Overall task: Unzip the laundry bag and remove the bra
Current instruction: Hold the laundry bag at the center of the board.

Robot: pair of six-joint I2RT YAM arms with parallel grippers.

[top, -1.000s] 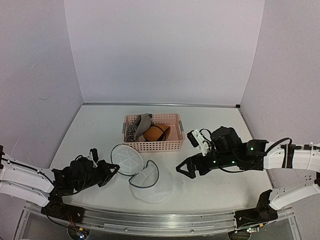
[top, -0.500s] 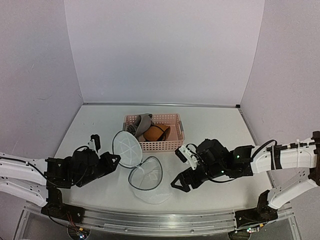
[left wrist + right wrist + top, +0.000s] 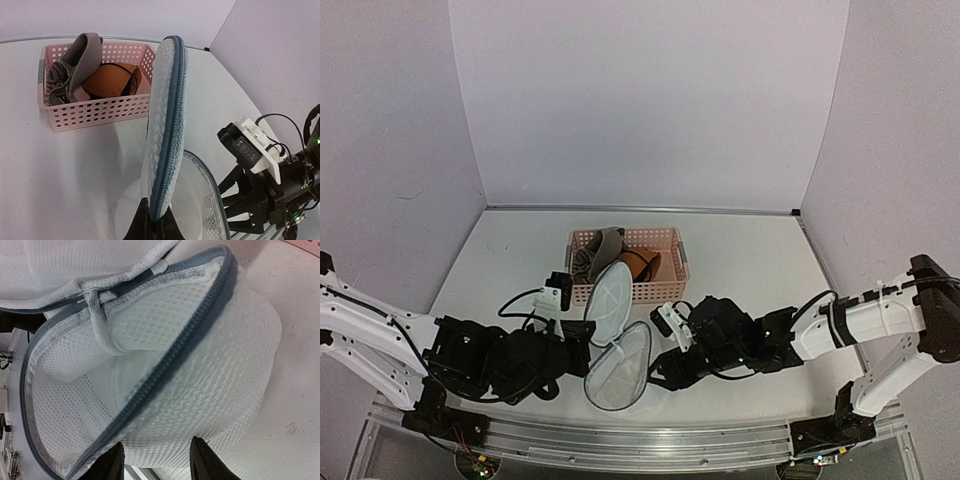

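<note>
In the top view, the left gripper [image 3: 582, 344] at lower centre-left is clamped tight on the bottom edge of the lid [image 3: 609, 290], which stands upright on edge. The left arm reaches in low from the left edge of the frame. The laundry bag [image 3: 618, 358] lies tipped on its side at bottom centre, with its mouth toward the camera. The right gripper [image 3: 660, 372] is against its right side, and the right arm stretches in low from the right edge. The pink basket [image 3: 630, 292] stands just behind the lid. Bare table [image 3: 760, 255] lies to the right and beyond.

In the left wrist view, the lid rises edge-on from the closed fingertips at bottom centre, its grey zip rim toward the lens. The basket at upper left holds a grey garment [image 3: 80, 60] and an orange piece with a thin dark strap, apparently the bra [image 3: 110, 80]. The right arm's dark wrist sits at lower right, close to the bag's open mouth.

In the right wrist view, two dark fingers [image 3: 111, 462] at the bottom edge stand moderately apart, with the bag's mesh wall filling the gap. Whether they press on it cannot be told. The zip rim [image 3: 170, 365] runs diagonally across the frame. Open tabletop shows at right.
</note>
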